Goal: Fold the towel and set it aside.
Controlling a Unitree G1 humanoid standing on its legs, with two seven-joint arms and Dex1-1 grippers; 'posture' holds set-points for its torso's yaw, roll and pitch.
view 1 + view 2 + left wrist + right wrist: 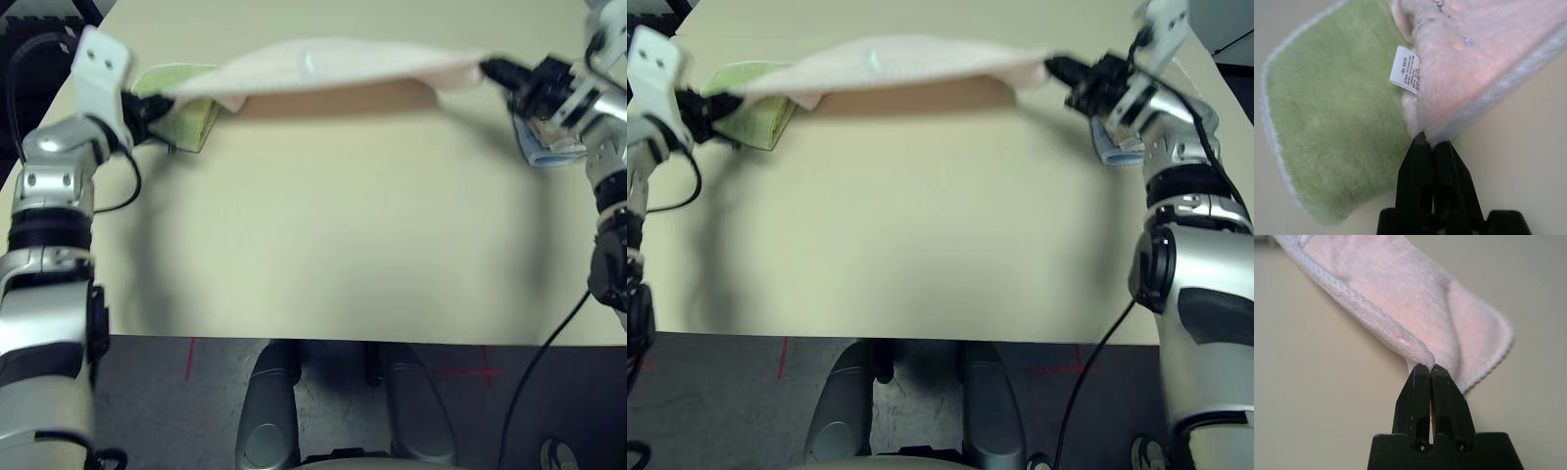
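The pale pink towel (pixel 323 70) hangs stretched above the far part of the table between my two grippers. My left gripper (pixel 147 103) is shut on its left corner, close over a light green folded towel; in the left wrist view the black fingertips (pixel 1431 142) pinch the pink cloth just below its small white tag (pixel 1405 77). Over at the far right, my right gripper (pixel 488 69) is shut on the other corner, and the right wrist view shows the whitish trimmed edge (pixel 1371 320) running into the closed tips (pixel 1428 368).
The light green folded towel (pixel 186 113) lies at the far left under the left gripper. A light blue and white folded cloth (pixel 549 152) sits by the right arm. The beige table (pixel 323 245) stretches bare toward its front edge. Cables trail from both arms.
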